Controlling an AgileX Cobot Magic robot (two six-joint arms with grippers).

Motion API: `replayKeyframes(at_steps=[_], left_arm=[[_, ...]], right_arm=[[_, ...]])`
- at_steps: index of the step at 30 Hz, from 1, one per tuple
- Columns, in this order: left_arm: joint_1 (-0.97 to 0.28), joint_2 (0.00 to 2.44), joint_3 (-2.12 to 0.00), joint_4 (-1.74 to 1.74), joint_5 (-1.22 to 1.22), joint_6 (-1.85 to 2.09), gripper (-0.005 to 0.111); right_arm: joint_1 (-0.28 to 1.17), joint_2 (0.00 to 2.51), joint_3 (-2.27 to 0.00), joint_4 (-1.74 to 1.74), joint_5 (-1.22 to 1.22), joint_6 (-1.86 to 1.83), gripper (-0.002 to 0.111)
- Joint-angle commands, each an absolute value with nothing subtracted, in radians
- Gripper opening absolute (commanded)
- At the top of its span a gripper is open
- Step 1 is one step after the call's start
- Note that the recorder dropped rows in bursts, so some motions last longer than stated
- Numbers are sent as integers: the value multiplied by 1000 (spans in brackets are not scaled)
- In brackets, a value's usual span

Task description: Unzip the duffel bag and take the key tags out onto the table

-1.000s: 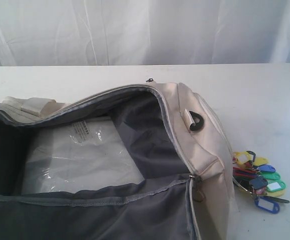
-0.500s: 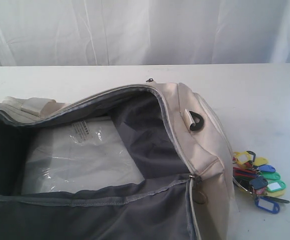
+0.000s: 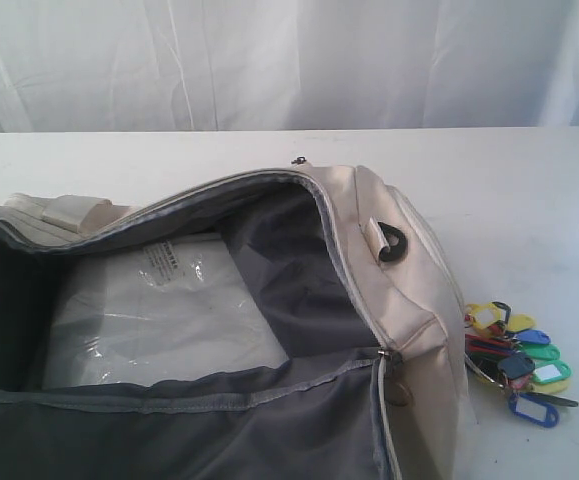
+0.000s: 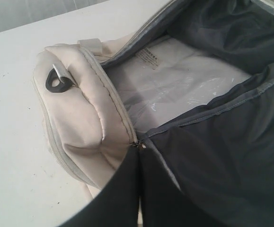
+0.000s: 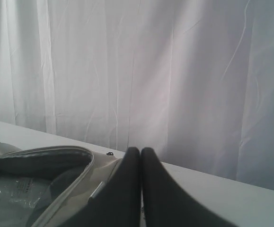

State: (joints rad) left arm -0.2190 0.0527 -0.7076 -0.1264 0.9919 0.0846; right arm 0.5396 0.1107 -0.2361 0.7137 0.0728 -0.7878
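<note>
The cream-white duffel bag (image 3: 389, 290) lies unzipped on the white table (image 3: 509, 190), its grey lining showing. The bunch of coloured key tags (image 3: 522, 362) rests on the table just right of the bag's end. Neither gripper shows in the exterior view. In the left wrist view my left gripper (image 4: 140, 165) is nearly shut, most likely empty, raised clear of the duffel bag (image 4: 80, 113). In the right wrist view my right gripper (image 5: 140, 153) is shut, empty, raised over the duffel bag's (image 5: 75, 189) end and facing the curtain.
A clear-wrapped white packet (image 3: 159, 310) lies inside the bag, seen too in the left wrist view as the packet (image 4: 174, 80). A black strap ring (image 3: 392, 243) sits on the bag's end. A white curtain (image 3: 289, 60) hangs behind the table.
</note>
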Motion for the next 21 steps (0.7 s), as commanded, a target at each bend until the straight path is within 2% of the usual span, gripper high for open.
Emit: replayKeyframes(at_steps=[1, 13, 17, 21], left_arm=[[-221, 47, -707, -128, 986, 78, 0], [-194, 47, -707, -50, 972, 162, 0], [-127, 47, -695, -36, 848, 165, 0], [-58, 47, -594, -36, 646, 165, 0]], right_arm=[[537, 107, -230, 710, 75, -781, 0], [537, 107, -230, 710, 75, -781, 0], [537, 107, -230, 710, 75, -781, 0], [537, 107, -230, 710, 75, -781, 0]])
